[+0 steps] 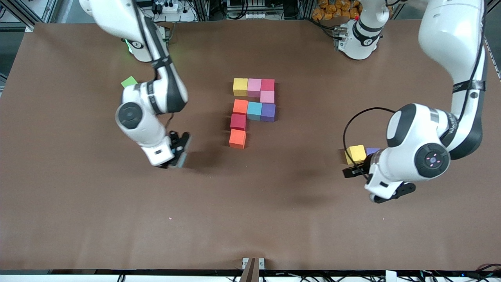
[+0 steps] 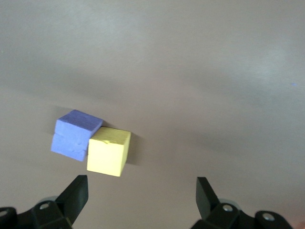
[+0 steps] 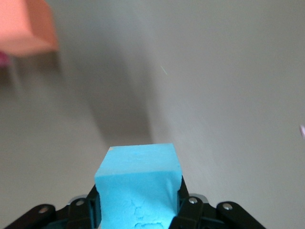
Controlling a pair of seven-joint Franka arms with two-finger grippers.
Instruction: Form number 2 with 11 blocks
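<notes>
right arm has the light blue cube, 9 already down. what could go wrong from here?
1. The light blue cube in the right gripper goes beside the nearest orange cube; coming in low could shove that cube and the red cube it touches.
2. The yellow cube touches a purple cube; the open left gripper above may drag both.

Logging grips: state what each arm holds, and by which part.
Right gripper: light blue cube, jaws on opposite side faces. Left gripper: nothing, jaws open.
</notes>
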